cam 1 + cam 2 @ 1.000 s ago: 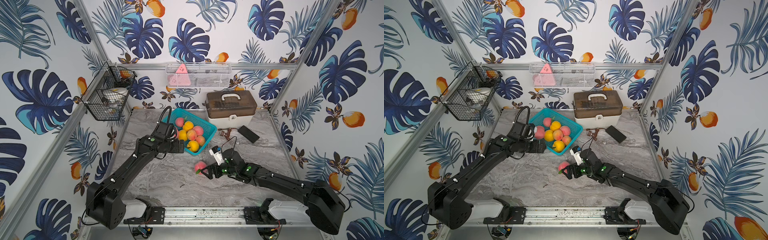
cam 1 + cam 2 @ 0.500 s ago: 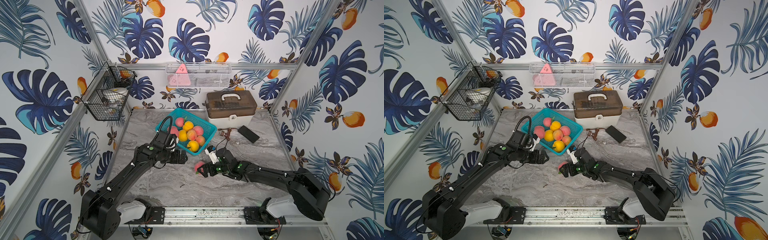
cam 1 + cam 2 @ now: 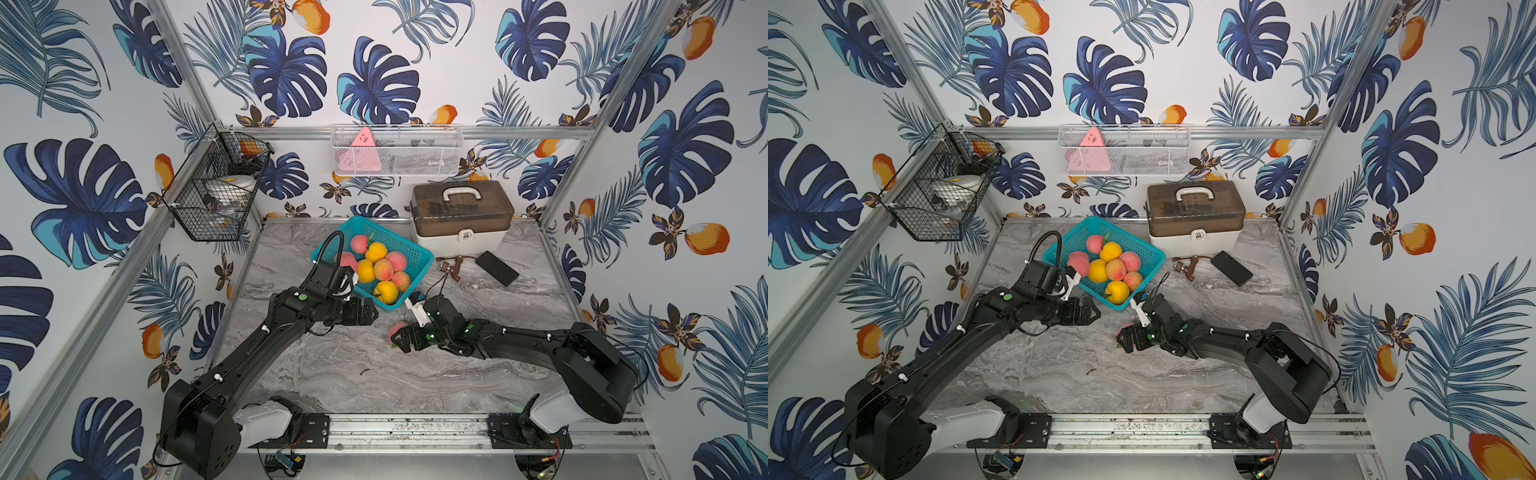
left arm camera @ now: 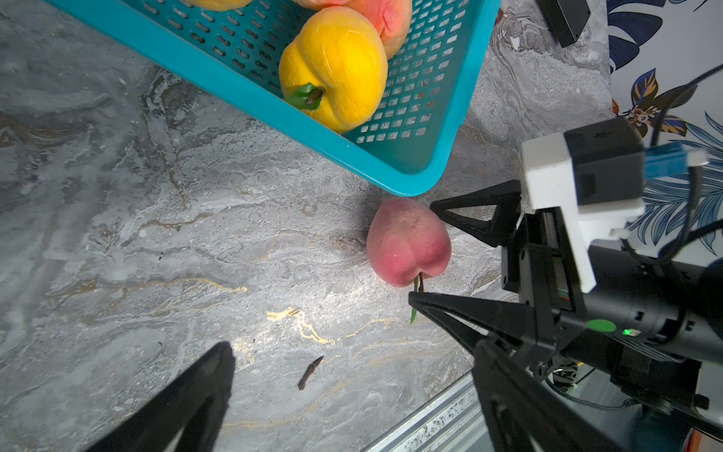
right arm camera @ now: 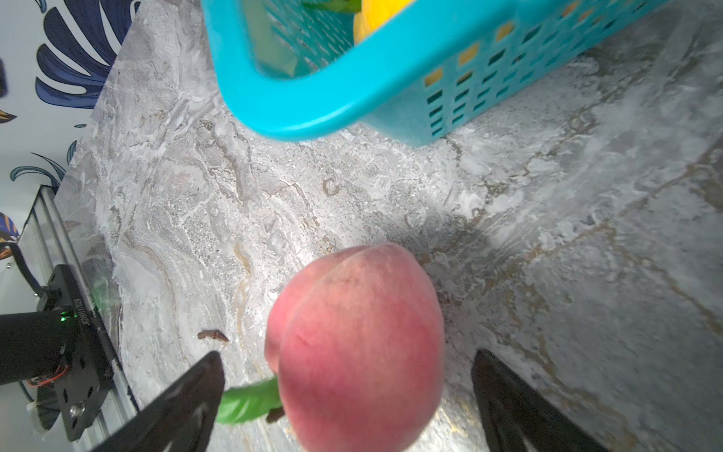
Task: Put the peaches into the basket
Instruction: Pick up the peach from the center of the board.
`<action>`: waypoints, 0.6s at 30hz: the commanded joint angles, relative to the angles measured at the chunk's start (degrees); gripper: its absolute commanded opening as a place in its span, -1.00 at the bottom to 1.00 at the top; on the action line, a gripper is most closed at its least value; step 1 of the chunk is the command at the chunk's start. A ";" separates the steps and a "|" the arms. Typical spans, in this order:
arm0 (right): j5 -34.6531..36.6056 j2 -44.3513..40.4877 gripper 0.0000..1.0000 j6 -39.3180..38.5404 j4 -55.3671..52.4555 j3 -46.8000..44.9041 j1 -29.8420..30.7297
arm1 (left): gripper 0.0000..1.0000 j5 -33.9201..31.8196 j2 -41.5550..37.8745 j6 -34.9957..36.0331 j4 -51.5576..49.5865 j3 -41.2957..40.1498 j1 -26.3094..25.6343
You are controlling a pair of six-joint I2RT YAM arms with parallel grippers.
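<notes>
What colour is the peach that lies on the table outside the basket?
Pink-red peach with a green leaf; clearest in the right wrist view.

Padlock symbol on the lidded case (image 3: 461, 220) latch, tiny print on a black bracket (image 5: 78, 352), unreadable

Left arm (image 3: 249, 353) reaching forward, left gripper (image 3: 369, 318) holding its fingers wide apart, right arm (image 3: 519, 338) stretching low toward the middle, right gripper (image 3: 400, 338) holding its fingers wide too
</notes>
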 commanded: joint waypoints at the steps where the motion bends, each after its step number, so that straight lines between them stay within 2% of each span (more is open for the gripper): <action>1: -0.06 0.93 0.95 -0.71 2.66 0.52 -0.02 | 0.96 0.18 0.05 -0.58 1.10 0.60 -0.06; 18: -1.12 1.54 0.40 -1.33 3.05 -0.76 0.04 | 0.95 -0.31 -0.69 -0.65 0.81 0.64 0.03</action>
